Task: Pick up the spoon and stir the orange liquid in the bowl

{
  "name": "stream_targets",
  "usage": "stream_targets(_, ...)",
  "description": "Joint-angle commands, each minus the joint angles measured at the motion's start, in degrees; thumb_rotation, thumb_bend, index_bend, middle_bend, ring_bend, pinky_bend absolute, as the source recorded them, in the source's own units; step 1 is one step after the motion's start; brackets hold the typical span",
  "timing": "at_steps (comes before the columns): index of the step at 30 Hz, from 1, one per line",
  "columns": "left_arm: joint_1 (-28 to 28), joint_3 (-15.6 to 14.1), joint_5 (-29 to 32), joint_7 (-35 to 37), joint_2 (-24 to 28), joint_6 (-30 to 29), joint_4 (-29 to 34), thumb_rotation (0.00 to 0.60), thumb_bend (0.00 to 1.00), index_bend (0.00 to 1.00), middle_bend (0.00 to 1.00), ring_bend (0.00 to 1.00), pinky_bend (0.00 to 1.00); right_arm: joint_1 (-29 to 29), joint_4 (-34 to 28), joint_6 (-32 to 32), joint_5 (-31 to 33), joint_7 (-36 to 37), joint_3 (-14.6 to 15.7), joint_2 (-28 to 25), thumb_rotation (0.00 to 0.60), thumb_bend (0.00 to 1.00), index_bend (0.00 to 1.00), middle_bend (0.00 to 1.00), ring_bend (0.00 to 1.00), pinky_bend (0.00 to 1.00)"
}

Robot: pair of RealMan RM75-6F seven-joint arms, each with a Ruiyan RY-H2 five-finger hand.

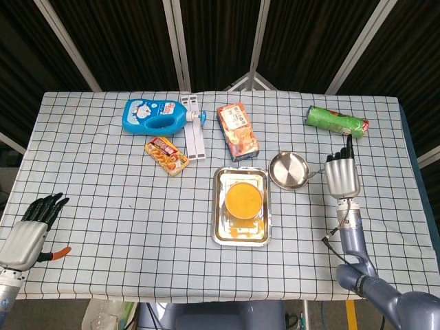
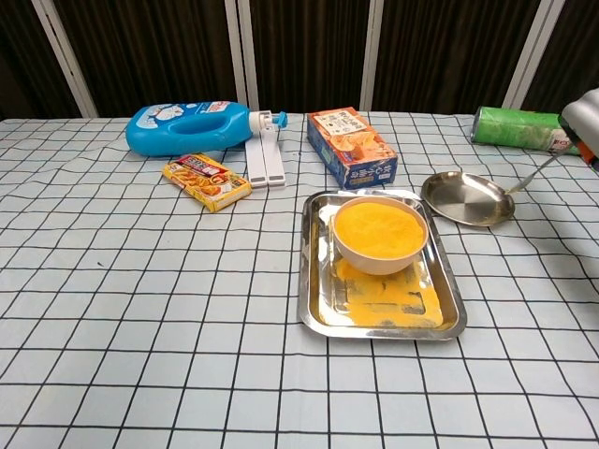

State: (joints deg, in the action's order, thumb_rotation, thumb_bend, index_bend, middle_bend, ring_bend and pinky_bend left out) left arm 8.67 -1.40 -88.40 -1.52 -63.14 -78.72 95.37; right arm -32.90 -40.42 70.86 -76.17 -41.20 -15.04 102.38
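The white bowl [image 1: 244,200] of orange liquid [image 2: 378,229] stands in a steel tray [image 1: 221,232]; orange spill lies on the tray floor in front of the bowl. My right hand [image 1: 342,177] is to the right of the tray, beside a small steel dish [image 1: 289,170], with its fingers pointing away from me. It holds the spoon [image 2: 532,175], whose thin shaft slants down from the hand [image 2: 584,116] toward the dish's right rim [image 2: 466,198]. My left hand [image 1: 26,232] hovers at the table's front left corner, holding nothing, far from the bowl.
Behind the tray lie an orange snack box [image 1: 237,130], a blue bottle [image 1: 152,115], a white strip [image 1: 195,134] and a small yellow packet [image 1: 166,155]. A green can [image 1: 336,122] lies at the back right, just beyond my right hand.
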Motion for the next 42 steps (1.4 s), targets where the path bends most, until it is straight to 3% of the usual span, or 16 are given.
stream_targets(1, 0.1, 0.0, 0.1, 0.0, 0.0, 0.1, 0.1, 0.600, 0.00, 0.00, 0.00, 0.00, 0.00, -0.7, 4.2, -1.7, 0.8, 2.0, 0.4, 3.2, 0.600, 0.64, 0.72, 0.55, 0.35, 0.07)
stream_targets(15, 0.6, 0.2, 1.3, 1.4, 0.4, 1.6, 0.2, 0.600, 0.00, 0.00, 0.00, 0.00, 0.00, -6.9, 14.6, -6.2, 5.6, 7.1, -4.5, 12.4, 0.600, 0.64, 0.72, 0.55, 0.35, 0.07)
stream_targets(22, 0.7, 0.1, 1.7, 1.9, 0.7, 2.2, 0.3, 0.600, 0.00, 0.00, 0.00, 0.00, 0.00, -8.6, 18.5, -7.3, 6.8, 8.9, -5.5, 14.9, 0.600, 0.64, 0.70, 0.55, 0.35, 0.07)
stream_targets(25, 0.7, 0.1, 1.7, 2.0, 0.8, 2.1, 0.3, 0.600, 0.00, 0.00, 0.00, 0.00, 0.00, -8.7, 19.8, -7.8, 7.2, 9.0, -5.6, 15.6, 0.600, 0.64, 0.61, 0.54, 0.31, 0.07)
stream_targets(29, 0.6, 0.1, 1.6, 2.1, 0.8, 2.0, 0.3, 0.600, 0.00, 0.00, 0.00, 0.00, 0.00, -8.6, 20.6, -7.6, 7.2, 9.7, -5.3, 16.3, 0.600, 0.60, 0.35, 0.43, 0.20, 0.07)
stream_targets(35, 0.6, 0.1, 1.4, 2.1, 0.8, 1.9, 0.2, 0.600, 0.00, 0.00, 0.00, 0.00, 0.00, -8.5, 20.7, -6.6, 6.6, 10.2, -4.7, 16.3, 0.600, 0.50, 0.07, 0.30, 0.09, 0.07)
stream_targets(42, 0.7, 0.1, 1.4, 2.1, 0.8, 1.9, 0.2, 0.600, 0.00, 0.00, 0.00, 0.00, 0.00, -8.1, 19.8, -4.9, 6.2, 9.6, -4.3, 15.4, 0.600, 0.49, 0.03, 0.26, 0.07, 0.07)
